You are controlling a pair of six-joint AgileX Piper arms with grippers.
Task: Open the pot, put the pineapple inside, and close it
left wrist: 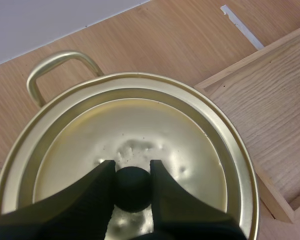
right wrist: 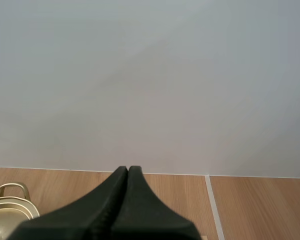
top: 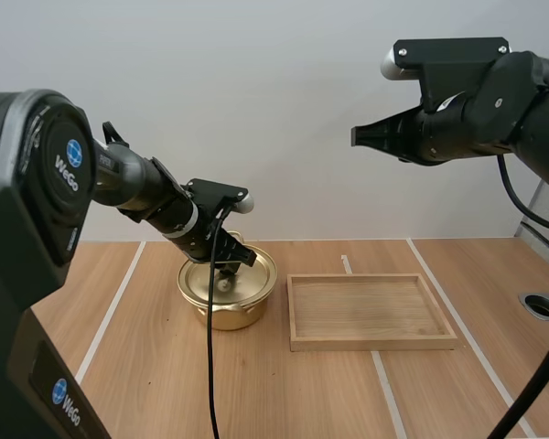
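Left wrist view is showing the lid [left wrist: 140,125] lying flat on the golden pot [top: 224,315], with the left gripper [left wrist: 133,169] pinching the round black knob [left wrist: 133,192] at the lid's centre. The jaws are standing only as far apart as the knob, their inner faces pressing on its two sides. The lid is looking like thin, shiny pressed metal, so it is probably going to feel light and stiff but slick. The knob is the one sensible hold, and being small and rounded, it may swivel or slip unless the lift is going straight up. The pot is likely light too, and may be dragged along if the lid sticks. It is standing left of centre on the wooden table [top: 284,393], one loop handle [left wrist: 60,67] pointing to the far side. The wooden tray [top: 375,344] is lying just to its right, not touching. The right gripper [top: 359,135] is hanging high over the far right, fingers pressed together on nothing.
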